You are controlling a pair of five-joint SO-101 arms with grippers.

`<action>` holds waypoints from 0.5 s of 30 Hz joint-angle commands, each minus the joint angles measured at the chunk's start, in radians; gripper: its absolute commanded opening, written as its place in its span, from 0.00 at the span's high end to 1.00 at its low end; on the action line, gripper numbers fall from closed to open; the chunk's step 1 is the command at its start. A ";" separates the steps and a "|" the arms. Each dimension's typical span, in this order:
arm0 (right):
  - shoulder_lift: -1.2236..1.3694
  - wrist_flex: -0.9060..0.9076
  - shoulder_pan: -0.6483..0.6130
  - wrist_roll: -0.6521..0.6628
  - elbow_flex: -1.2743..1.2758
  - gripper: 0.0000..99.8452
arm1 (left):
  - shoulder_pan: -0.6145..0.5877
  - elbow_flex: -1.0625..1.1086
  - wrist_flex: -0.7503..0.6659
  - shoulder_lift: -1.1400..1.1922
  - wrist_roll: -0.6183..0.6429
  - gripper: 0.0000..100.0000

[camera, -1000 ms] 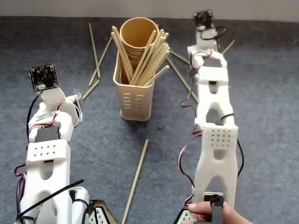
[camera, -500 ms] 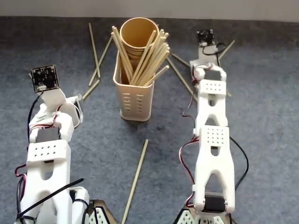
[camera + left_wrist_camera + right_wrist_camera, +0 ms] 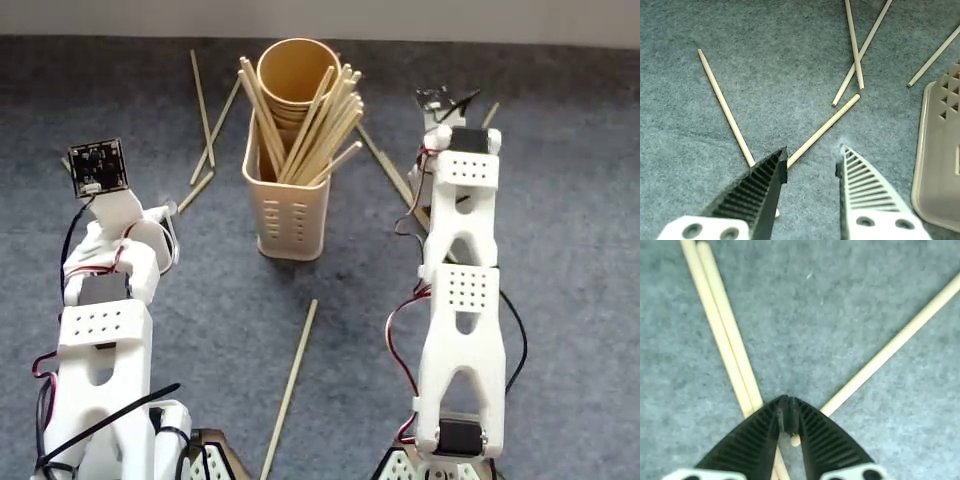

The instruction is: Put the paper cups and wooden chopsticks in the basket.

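Right gripper (image 3: pixel 788 402) closed above chopsticks (image 3: pixel 720 335), left gripper (image 3: pixel 812 150) spread apart, near basket (image 3: pixel 287 215)

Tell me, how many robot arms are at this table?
2. The left arm sits left of the basket, left gripper open over loose chopsticks; the right arm sits opposite, right gripper shut.

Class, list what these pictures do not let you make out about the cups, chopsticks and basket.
Number of stacked brown paper cups: high view, bundled wooden chopsticks and the beige slotted plastic basket hide the lower ones.
Loose chopsticks beside the white right arm: high view, the arm covers parts of them.
Basket: left wrist view, cut off by the edge.
Chopstick end under the black right gripper: right wrist view, contact unclear.
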 commanded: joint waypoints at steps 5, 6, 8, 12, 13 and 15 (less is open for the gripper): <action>-0.255 0.045 0.002 -0.083 0.182 0.99 | 0.015 -0.008 -0.020 -0.028 0.003 0.81; -0.323 0.044 -0.005 -0.081 0.254 0.99 | 0.015 -0.008 -0.020 -0.028 0.003 0.81; -0.481 0.042 -0.021 -0.078 0.414 0.99 | 0.015 -0.005 -0.034 -0.028 0.003 0.81; -0.765 0.039 -0.084 -0.002 0.754 0.99 | 0.015 -0.004 -0.044 -0.028 0.003 0.81; -0.816 0.022 -0.094 0.018 0.826 0.99 | 0.015 -0.004 -0.044 -0.028 0.003 0.81; -0.881 -0.059 -0.101 0.058 0.946 0.99 | 0.013 -0.004 -0.044 -0.028 0.003 0.81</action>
